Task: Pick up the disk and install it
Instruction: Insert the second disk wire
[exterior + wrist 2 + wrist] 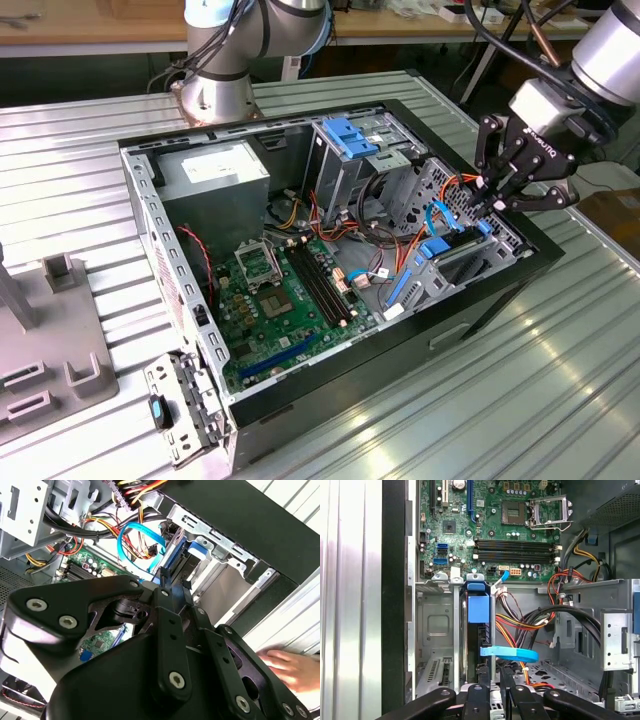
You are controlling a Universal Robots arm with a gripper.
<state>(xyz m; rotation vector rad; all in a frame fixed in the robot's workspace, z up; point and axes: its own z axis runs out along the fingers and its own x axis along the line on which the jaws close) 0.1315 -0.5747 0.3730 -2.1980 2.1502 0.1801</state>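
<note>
Robotics lab: ribbed metal table (560, 380), workbenches (90, 30).

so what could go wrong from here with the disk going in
1. The flat blue cable crosses right beside the disk in the first wrist view, close to the end effector; it could snag or get pinched.
2. The orange and yellow wires bunch next to the same slot and might get caught too.
3. A person's hand rests by the case in the second wrist view, near the arm's working space.
</note>
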